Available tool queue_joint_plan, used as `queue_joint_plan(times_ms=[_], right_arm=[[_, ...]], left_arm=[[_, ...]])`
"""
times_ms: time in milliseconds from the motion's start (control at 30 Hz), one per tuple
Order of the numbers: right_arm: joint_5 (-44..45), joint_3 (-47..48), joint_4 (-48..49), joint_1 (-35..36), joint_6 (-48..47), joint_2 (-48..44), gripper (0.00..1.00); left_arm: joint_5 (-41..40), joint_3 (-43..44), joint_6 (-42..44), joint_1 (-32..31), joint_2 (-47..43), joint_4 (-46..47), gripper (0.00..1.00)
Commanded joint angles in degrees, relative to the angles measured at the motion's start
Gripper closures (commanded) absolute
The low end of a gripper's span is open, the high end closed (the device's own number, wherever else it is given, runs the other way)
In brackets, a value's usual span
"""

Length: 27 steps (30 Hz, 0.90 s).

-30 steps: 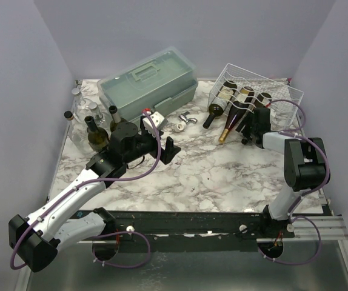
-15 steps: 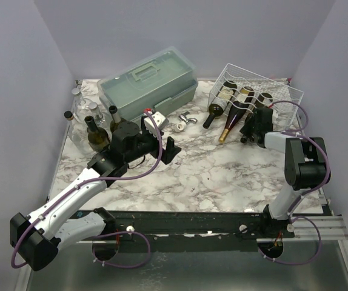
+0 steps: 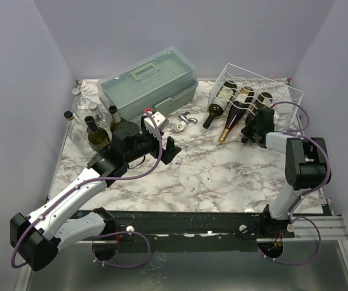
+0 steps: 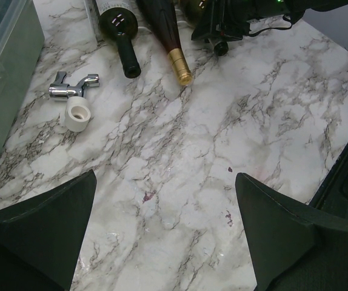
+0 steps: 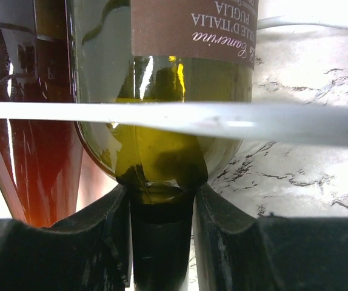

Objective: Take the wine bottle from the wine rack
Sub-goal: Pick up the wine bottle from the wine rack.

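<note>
Our right fingers (image 5: 228, 248) pinch the wine bottle (image 5: 162, 151) by its slim neck, which juts from the wine rack (image 3: 281, 91); left fingers (image 4: 40, 230) hang spread.

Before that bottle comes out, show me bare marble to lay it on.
Free: the wide marble patch between the left gripper, the necks sticking out of the wine rack and the near rail. Crowded: upright bottles back left, the toolbox, the tap and cap before it.
</note>
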Motion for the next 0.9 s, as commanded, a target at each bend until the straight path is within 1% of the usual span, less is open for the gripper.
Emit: queue_joint_plan(times_ms=[0,133,467,867], right_arm=[[-2.6,-2.0,-0.6,-1.0,1.0,-1.9,1.0],[-4.6,-3.2,0.6,-2.9,1.8,-4.9,1.0],[-8.8,-6.3,3.2,-3.2,1.4,-10.4,1.0],[-10.8,-7.6,0.3,-3.2,-0.6,-14.3,1.0]], left_arm=[[-0.6,-0.3,0.8,-0.2,0.1,0.0,0.01],[-0.9,-0.3,0.9,-0.2,-0.2,0.0,0.01],[-1.3,-0.4,1.1,-0.2,-0.3,-0.2,0.01],[-1.5,-0.4,1.3,-0.2,-0.8,-0.3,0.01]])
